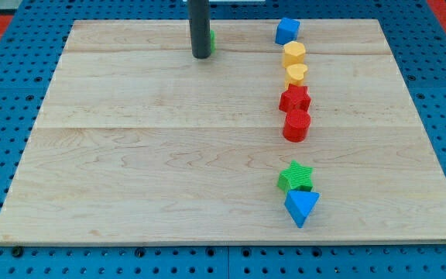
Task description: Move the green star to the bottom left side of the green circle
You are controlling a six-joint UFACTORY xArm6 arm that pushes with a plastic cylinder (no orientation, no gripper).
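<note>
The green star [295, 176] lies near the view's bottom right, touching a blue triangle [301, 207] just below it. The green circle [211, 38] is at the view's top, almost wholly hidden behind my rod; only a thin green edge shows on the rod's right. My tip [201, 55] rests on the board right in front of the green circle, far up and left of the green star.
A column of blocks runs down the right part of the wooden board [130, 155]: a blue cube-like block [287, 31], a yellow hexagon [293, 54], a yellow heart [296, 74], a red star [294, 99], a red cylinder [296, 125].
</note>
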